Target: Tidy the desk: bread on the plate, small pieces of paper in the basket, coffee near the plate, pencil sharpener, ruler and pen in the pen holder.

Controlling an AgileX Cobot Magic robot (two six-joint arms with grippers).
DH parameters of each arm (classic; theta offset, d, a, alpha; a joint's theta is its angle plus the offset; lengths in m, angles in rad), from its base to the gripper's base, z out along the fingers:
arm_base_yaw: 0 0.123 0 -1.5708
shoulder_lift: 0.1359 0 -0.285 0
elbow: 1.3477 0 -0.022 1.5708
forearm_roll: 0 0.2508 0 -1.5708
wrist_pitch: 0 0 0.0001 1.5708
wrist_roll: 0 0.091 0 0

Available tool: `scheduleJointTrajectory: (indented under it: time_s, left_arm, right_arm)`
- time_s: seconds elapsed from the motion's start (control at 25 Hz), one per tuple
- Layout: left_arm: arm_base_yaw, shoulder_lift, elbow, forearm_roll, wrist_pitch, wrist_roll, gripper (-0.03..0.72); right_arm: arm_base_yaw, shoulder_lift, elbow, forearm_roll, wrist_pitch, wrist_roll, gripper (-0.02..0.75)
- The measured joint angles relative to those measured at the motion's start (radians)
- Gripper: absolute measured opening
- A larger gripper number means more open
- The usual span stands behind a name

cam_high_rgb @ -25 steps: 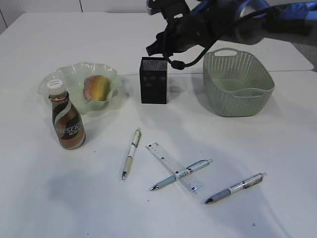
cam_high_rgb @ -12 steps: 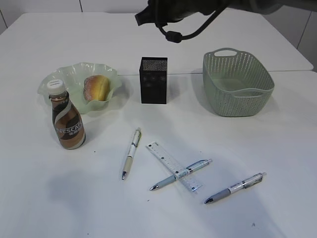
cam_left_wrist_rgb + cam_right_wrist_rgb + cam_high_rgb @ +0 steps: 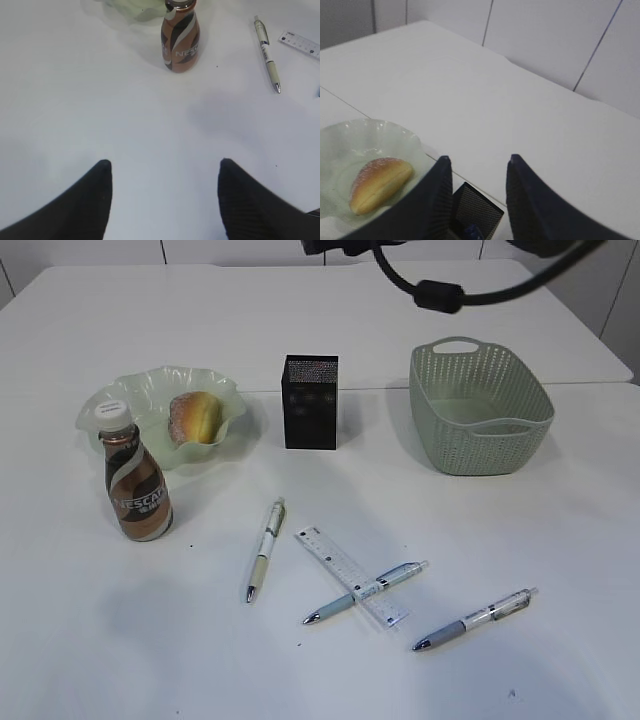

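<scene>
A: Exterior view first: bread [image 3: 196, 417] lying in the plate [image 3: 160, 371], far left. Done, by the look of it.

B: Agreed. Coffee [image 3: 137, 488] standing upright just beside the plate, on its near-left side, possibly touching the rim. Counted as done too.

A: Pen holder [image 3: 310, 405] upright at the far middle, basket [image 3: 480, 445] far right. Anything inside them?

B: Seen from the right wrist, something small and blue down in the pen holder; too little shown to name. Basket's inside not clear. No paper scraps spotted anywhere on the table [image 3: 520, 540].

A: And left to do?

B: Ruler [image 3: 335, 565] flat at the near middle, with the middle pen [image 3: 330, 607] lying across it. Left pen [image 3: 265, 550] apart on the ruler's left, right pen [image 3: 475, 619] apart on the near right. All four outside the pen holder, so judged roughly halfway, with the stationery as the bulk remaining.

A: Grippers?

B: Left gripper [image 3: 162, 167]: jaws spread, nothing between, above bare table on the near side of the coffee. Right gripper [image 3: 477, 162]: jaws parted, empty, high over the pen holder, plate and bread below to the left. Neither grasping anything.
</scene>
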Motion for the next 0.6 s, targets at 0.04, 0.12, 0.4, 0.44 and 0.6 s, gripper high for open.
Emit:
scheduleJointTrajectory:
  time_s: [0.04, 0.12, 0.4, 0.44, 0.6]
  left_arm:
    - [0.0, 0.0, 0.0, 0.0, -0.002, 0.0, 0.466]
    - [0.0, 0.0, 0.0, 0.0, -0.008, 0.0, 0.466]
    - [0.0, 0.0, 0.0, 0.0, -0.011, 0.0, 0.466]
    - [0.0, 0.0, 0.0, -0.002, -0.012, 0.0, 0.466]
    - [0.0, 0.0, 0.0, -0.015, -0.012, 0.0, 0.466]
  right_arm:
    - [0.0, -0.039, 0.056, 0.0, -0.049, 0.0, 0.3]
    - [0.0, -0.104, 0.142, -0.004, -0.116, 0.0, 0.3]
    - [0.0, -0.243, 0.359, -0.004, -0.138, 0.012, 0.3]
    - [0.0, -0.252, 0.378, -0.003, -0.103, 0.044, 0.3]
    - [0.0, -0.274, 0.391, 0.007, 0.126, 0.14, 0.3]
